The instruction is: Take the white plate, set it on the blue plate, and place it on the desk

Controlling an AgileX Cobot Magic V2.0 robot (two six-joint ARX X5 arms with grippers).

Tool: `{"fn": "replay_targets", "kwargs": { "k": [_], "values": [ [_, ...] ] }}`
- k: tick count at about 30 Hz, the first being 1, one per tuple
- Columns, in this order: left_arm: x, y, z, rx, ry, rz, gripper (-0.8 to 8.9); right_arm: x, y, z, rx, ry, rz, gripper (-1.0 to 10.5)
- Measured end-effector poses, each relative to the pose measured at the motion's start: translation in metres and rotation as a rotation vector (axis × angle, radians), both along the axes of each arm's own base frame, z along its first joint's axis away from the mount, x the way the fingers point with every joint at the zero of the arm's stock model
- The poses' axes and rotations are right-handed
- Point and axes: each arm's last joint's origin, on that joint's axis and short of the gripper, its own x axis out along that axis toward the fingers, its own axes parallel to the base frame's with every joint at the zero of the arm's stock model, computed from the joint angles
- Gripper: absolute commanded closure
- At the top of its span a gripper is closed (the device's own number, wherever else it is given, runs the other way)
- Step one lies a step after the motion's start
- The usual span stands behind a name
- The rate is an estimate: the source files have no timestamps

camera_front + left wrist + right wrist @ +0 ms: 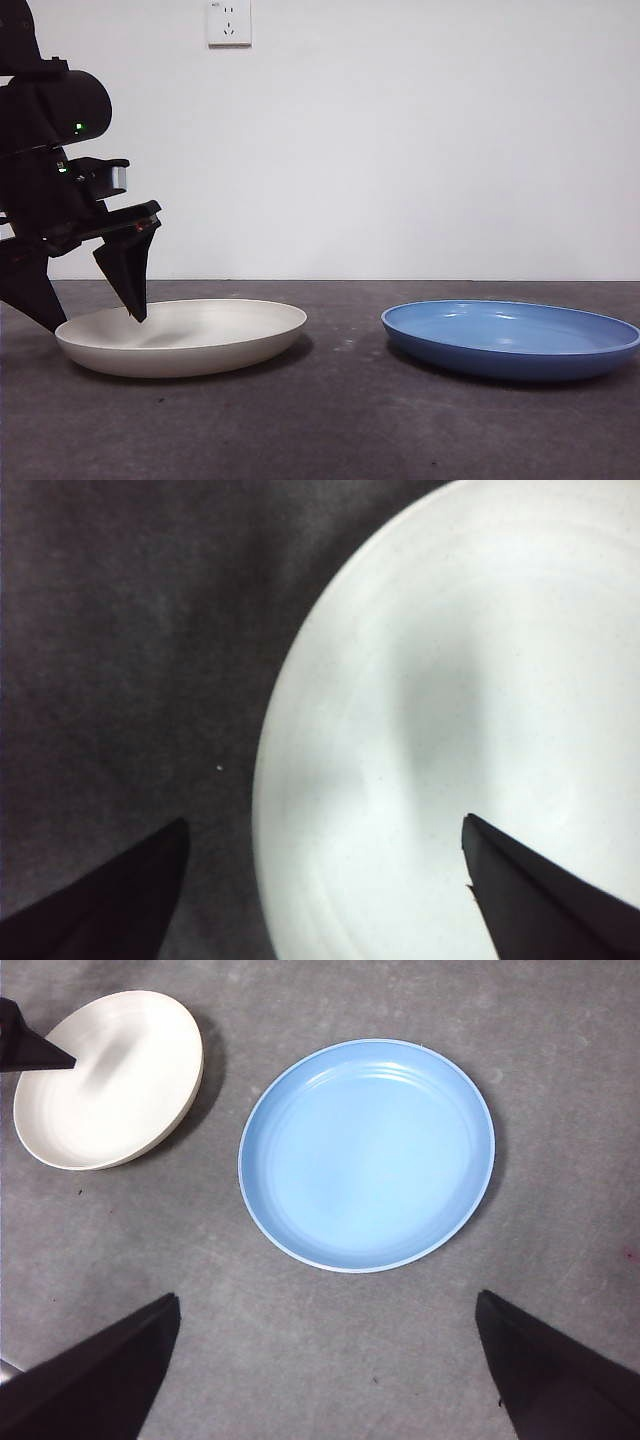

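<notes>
The white plate (185, 335) lies on the desk (340, 420) at the left. The blue plate (510, 335) lies at the right, apart from it. My left gripper (90, 315) is open and low at the white plate's left rim, one jaw inside the plate and one outside. In the left wrist view the left gripper (325, 825) straddles the rim of the white plate (480, 680). My right gripper (328, 1300) is open and empty, high above the desk, looking down on the blue plate (367, 1155) and the white plate (110, 1080).
A white wall with a socket (229, 22) stands behind the desk. A gap of bare desk (225, 1110) lies between the two plates.
</notes>
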Motion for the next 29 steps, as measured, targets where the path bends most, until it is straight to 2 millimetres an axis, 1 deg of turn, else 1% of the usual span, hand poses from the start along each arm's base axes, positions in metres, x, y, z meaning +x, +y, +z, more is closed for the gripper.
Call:
{"fn": "replay_targets", "kwargs": {
  "k": [7,14,17,19,29],
  "values": [
    [0.0008,-0.0012,0.0007,-0.007,-0.008,0.007,6.28,0.0,0.0,0.0,0.0,0.0,0.0,4.7],
    [-0.0006,-0.0009,0.0001,-0.005,0.01,0.015,6.44,0.0,0.0,0.0,0.0,0.0,0.0,4.7],
    [-0.0004,-0.0007,0.0001,-0.003,0.009,0.018,7.49,0.0,0.0,0.0,0.0,0.0,0.0,4.7],
    [-0.0005,-0.0004,0.0,0.009,0.008,0.024,7.95,0.0,0.0,0.0,0.0,0.0,0.0,4.7],
    [-0.0009,-0.0001,-0.0002,0.016,0.013,0.03,7.98,0.0,0.0,0.0,0.0,0.0,0.0,4.7]
  ]
}}
